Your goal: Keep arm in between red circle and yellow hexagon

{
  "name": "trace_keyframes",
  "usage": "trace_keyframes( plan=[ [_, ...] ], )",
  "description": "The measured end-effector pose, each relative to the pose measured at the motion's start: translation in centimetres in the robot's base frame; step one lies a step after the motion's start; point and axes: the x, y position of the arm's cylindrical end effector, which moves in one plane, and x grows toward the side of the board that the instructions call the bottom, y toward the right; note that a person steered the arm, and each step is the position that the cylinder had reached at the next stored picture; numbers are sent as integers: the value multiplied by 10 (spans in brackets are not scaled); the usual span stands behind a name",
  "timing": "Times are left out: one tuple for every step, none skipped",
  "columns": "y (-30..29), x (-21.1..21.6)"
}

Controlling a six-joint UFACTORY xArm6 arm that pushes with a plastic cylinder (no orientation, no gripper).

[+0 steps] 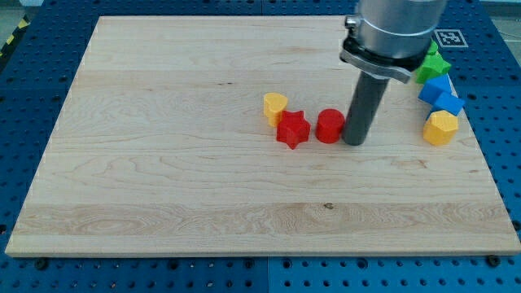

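The red circle block (329, 126) lies near the middle of the wooden board. The yellow hexagon block (440, 128) lies near the board's right edge. My tip (355, 142) rests on the board just right of the red circle, touching or almost touching it, with the yellow hexagon well off to its right. The rod rises from the tip to the grey arm body at the view's top.
A red star block (292, 129) sits left of the red circle, with a yellow heart-like block (275, 107) at its upper left. Two blue blocks (440, 95) and a green block (431, 65) cluster above the yellow hexagon. The wooden board (163, 163) lies on a blue pegboard.
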Motion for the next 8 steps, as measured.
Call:
trace_keyframes(
  plan=[
    [-7,-1],
    [-13,-1],
    [-15,-1],
    [-13,-1],
    [17,-1],
    [48,-21],
    [53,-31],
    [28,-31]
  ],
)
